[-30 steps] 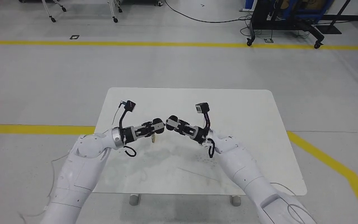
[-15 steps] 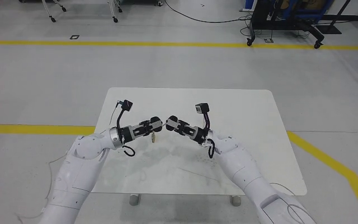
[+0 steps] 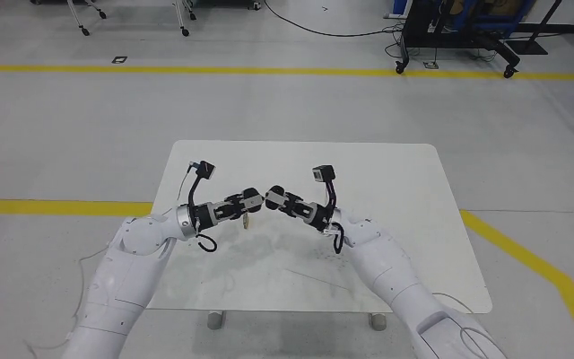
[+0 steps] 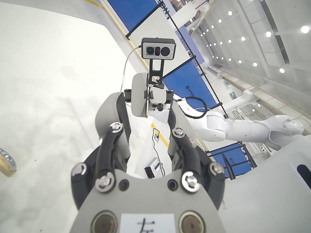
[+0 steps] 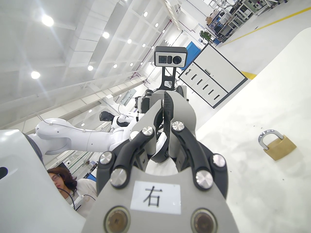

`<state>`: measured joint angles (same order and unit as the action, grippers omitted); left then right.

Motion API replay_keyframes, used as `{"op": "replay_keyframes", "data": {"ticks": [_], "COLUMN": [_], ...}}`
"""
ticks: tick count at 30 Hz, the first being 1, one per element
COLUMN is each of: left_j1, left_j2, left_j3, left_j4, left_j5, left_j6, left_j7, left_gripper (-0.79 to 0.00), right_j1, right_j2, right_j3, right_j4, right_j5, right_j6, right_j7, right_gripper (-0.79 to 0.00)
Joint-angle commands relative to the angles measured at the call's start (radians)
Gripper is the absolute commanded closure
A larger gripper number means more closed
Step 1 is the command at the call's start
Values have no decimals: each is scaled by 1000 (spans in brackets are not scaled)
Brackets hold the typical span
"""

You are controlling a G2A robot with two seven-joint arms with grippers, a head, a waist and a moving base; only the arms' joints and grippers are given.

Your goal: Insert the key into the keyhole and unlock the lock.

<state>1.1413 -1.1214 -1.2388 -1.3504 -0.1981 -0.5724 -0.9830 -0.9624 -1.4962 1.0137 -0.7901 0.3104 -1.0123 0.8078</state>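
Note:
A brass padlock [image 3: 248, 219] with a silver shackle lies flat on the white table [image 3: 386, 179]; it also appears in the right wrist view [image 5: 277, 144] and in the left wrist view [image 4: 6, 163]. Above it, near the table's middle, my two grippers face each other tip to tip. My left gripper [image 3: 254, 199] is open, its fingers [image 4: 121, 112] spread with nothing held between them. My right gripper [image 3: 270, 196] is shut, pads pressed together [image 5: 165, 103]. I see no key; whether one sits between the right pads is hidden.
The right arm's wrist and camera [image 4: 159, 52] stand straight ahead of the left gripper. The left arm's camera [image 5: 170, 59] rises just behind the right fingertips. Bare tabletop lies all around the padlock.
The left wrist has barely moved. The right arm and the padlock have kept their places.

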Motion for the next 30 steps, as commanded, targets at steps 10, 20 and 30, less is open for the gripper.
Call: {"op": "replay_keyframes", "data": {"ticks": [10,20,30], "left_j1": [-7,-8,-4], "left_j2": [4,11,14], "left_j3": [15,2,-7], "left_j4": [7,6,4], "left_j5": [8,46,40], "left_j6": [10,17,24], "left_j7": [7,37,46], "left_gripper": [0,0,0], "right_j1": [5,5,5], "right_j2": [1,2,2], "right_j3": [-6,-5,-5], "right_j4": [2,1,1], "right_j5": [-8,-1,-1], "right_j6": [0,0,0], "right_j7": [0,0,0], "right_gripper": [0,-785,-785]}}
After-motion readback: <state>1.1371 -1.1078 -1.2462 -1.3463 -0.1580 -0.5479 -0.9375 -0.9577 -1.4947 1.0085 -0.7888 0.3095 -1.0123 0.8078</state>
